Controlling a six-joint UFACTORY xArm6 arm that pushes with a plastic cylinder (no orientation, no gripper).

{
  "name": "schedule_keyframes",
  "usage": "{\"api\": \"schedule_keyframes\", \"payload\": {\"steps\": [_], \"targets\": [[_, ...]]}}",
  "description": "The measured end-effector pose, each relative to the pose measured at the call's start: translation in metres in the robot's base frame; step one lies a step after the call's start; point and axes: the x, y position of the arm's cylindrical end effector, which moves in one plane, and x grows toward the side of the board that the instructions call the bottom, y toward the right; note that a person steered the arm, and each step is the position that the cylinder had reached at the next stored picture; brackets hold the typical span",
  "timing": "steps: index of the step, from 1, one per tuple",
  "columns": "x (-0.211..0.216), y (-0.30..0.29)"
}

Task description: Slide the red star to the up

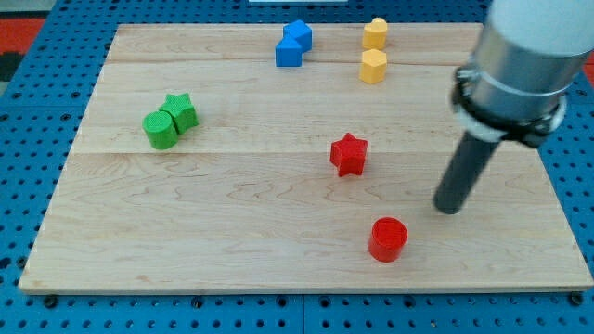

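Note:
The red star [349, 154] lies on the wooden board [232, 232], right of the middle. My tip [448, 209] rests on the board to the star's lower right, well apart from it. A red cylinder [387, 239] stands below the star, to the lower left of my tip and not touching it.
Two blue blocks [293, 44] sit together at the view's top middle. Two yellow blocks [374, 34] [373, 66] stand to their right, one below the other. A green star [181, 111] and a green cylinder [161, 129] touch at the left. The arm's grey body [524, 56] fills the upper right.

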Motion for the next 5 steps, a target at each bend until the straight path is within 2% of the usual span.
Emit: {"api": "schedule_keyframes", "payload": {"steps": [1,2,3,4,5], "targets": [[-0.025,-0.043],[-0.063,-0.037],[-0.079,-0.015],[-0.028,-0.017],[-0.029,-0.093]]}}
